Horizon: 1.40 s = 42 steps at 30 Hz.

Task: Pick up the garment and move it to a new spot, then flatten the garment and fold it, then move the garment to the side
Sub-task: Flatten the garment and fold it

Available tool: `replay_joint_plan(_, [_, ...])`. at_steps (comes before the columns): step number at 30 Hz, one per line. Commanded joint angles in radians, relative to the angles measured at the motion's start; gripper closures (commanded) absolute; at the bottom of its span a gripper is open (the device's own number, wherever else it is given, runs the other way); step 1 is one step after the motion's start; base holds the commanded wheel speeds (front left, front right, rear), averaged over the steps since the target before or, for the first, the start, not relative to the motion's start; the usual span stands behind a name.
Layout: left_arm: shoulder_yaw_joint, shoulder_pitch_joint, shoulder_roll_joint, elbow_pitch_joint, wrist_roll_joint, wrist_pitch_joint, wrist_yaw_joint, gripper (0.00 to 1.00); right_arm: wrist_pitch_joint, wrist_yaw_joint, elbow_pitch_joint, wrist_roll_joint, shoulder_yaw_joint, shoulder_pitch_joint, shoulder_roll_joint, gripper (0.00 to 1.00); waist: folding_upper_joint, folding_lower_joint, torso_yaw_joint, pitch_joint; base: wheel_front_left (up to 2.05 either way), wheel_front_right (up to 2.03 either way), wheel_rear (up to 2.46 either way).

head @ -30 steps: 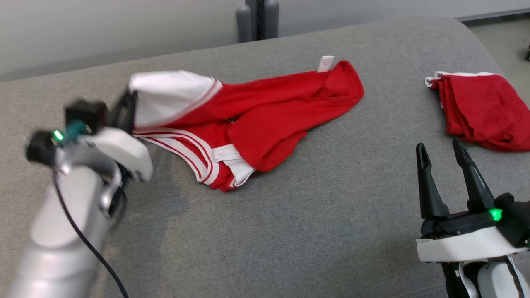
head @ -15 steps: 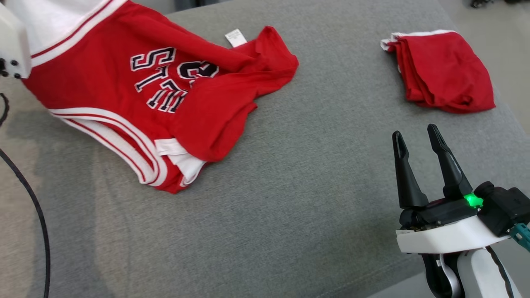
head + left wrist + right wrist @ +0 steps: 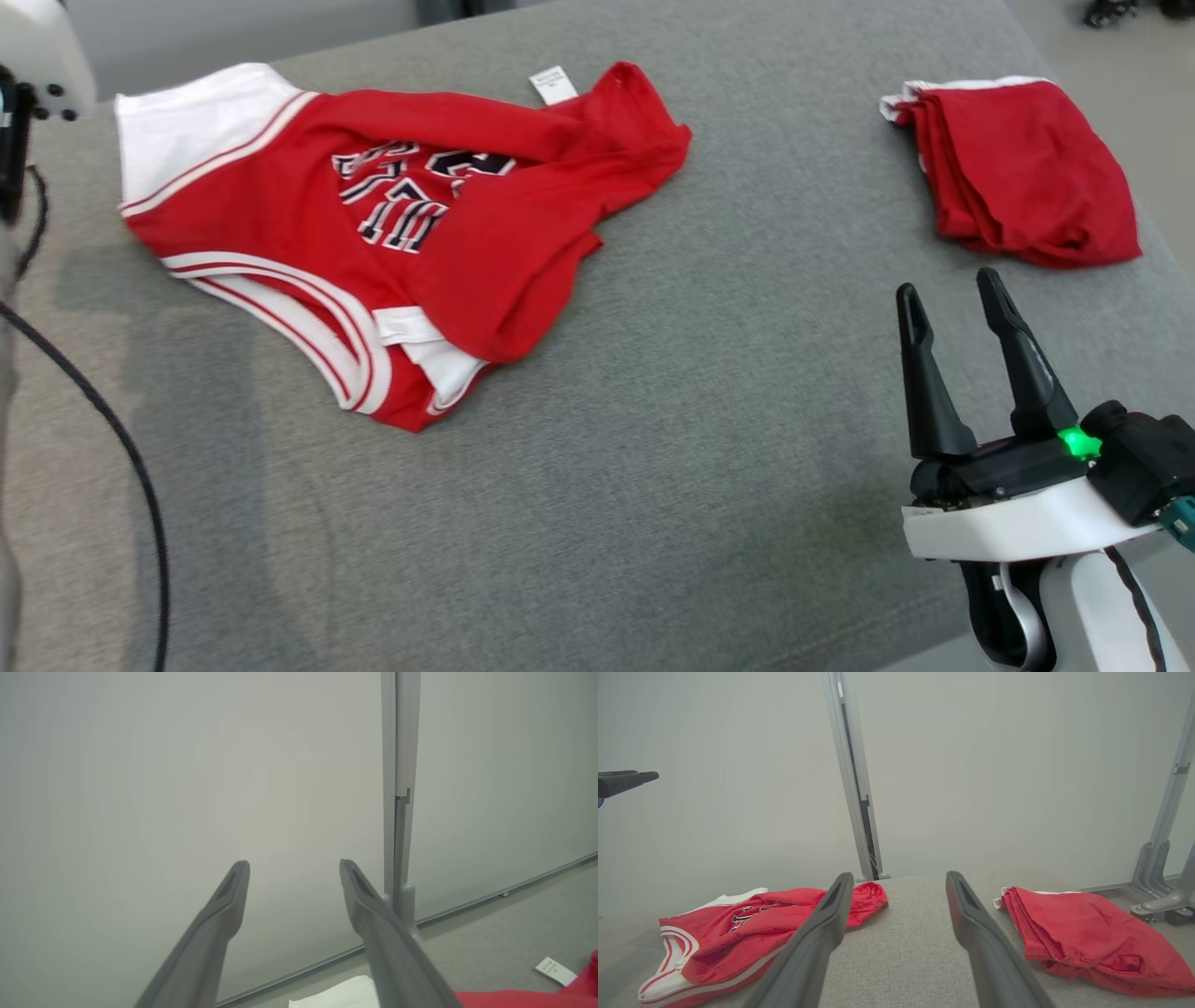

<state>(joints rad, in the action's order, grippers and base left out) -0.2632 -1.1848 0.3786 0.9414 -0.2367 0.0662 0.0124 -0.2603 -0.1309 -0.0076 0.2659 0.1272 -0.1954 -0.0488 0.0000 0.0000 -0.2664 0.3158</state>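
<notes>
- The left gripper (image 3: 294, 864) is released: its two fingers stand apart with nothing between them, and they point at the pale wall (image 3: 140, 765).
- Just under its fingers lie a white band and some red cloth of the jersey (image 3: 514, 997); the fingers do not touch it.
- Beside this arm a black cable (image 3: 121, 448) hangs down in a curve.
- The right gripper (image 3: 948, 286) is released also, with nothing held, and it hovers over the near right part of the surface (image 3: 653, 467), its fingers pointing to the far edge.
- Ahead of the right gripper and to its left, well apart from it, the jersey lies crumpled on the surface. The white band is at the end farthest from the gripper. A red fold covers part of the dark letters. A small white label (image 3: 553, 86) sticks out at the far side.
- Ahead of the right gripper and a little to its right, near it, lies a folded cloth (image 3: 1027, 177), red with a white edge, close to the right side of the surface.
- The surface is grey woven fabric with a rounded far right corner, and it is bare between the two cloths.
- Behind the surface the wall is plain, and an upright grey post (image 3: 852, 788) stands against it.
- To the right of the surface there are grey floor (image 3: 1120, 56) and a metal frame (image 3: 1157, 877) on a wheel.
</notes>
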Motion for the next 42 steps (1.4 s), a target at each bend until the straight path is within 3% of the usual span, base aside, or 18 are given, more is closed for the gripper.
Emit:
replay_joint_plan(1, [0.008,0.013,-0.007,-0.006,-0.012,0.02,0.002,0.0,-0.006,0.0,-0.002,-0.01,-0.008,-0.004,-0.004,0.0,0.0,0.0,0.038,-0.033,0.0,0.0,0.0])
replay_joint_plan(6, [0.027,0.106,-0.084,-0.045,-0.063,0.132,0.002,0.0,-0.006,0.0,0.002,-0.045,-0.042,0.016,-0.004,0.0,0.0,0.0,0.127,-0.099,0.0,0.0,0.0])
replay_joint_plan(11, [0.059,0.264,-0.16,-0.134,-0.125,0.179,-0.015,0.0,0.022,0.0,-0.015,-0.072,-0.075,0.039,-0.004,0.0,0.0,0.0,0.213,-0.162,0.0,0.0,0.0])
replay_joint_plan(17, [0.092,0.511,-0.238,-0.317,-0.154,0.199,-0.066,0.0,0.05,0.0,-0.047,-0.084,-0.097,0.073,-0.004,0.0,0.0,0.0,0.289,-0.221,0.0,0.0,0.0])
replay_joint_plan(21, [0.099,0.688,-0.28,-0.477,-0.153,0.199,-0.061,0.0,0.065,0.0,-0.065,-0.063,-0.105,0.089,-0.004,0.0,0.0,0.0,0.319,-0.251,0.0,0.0,0.0])
replay_joint_plan(31, [0.065,0.97,-0.317,-0.647,-0.178,0.2,-0.09,0.0,0.082,0.0,-0.082,-0.049,-0.106,0.125,-0.004,0.0,0.0,0.0,0.335,-0.29,0.0,0.0,0.0])
replay_joint_plan(42, [-0.011,0.971,-0.326,-0.628,-0.228,0.177,-0.106,0.0,0.093,0.0,-0.099,-0.064,-0.095,0.105,-0.004,0.0,0.0,0.0,0.289,-0.242,0.0,0.0,0.0])
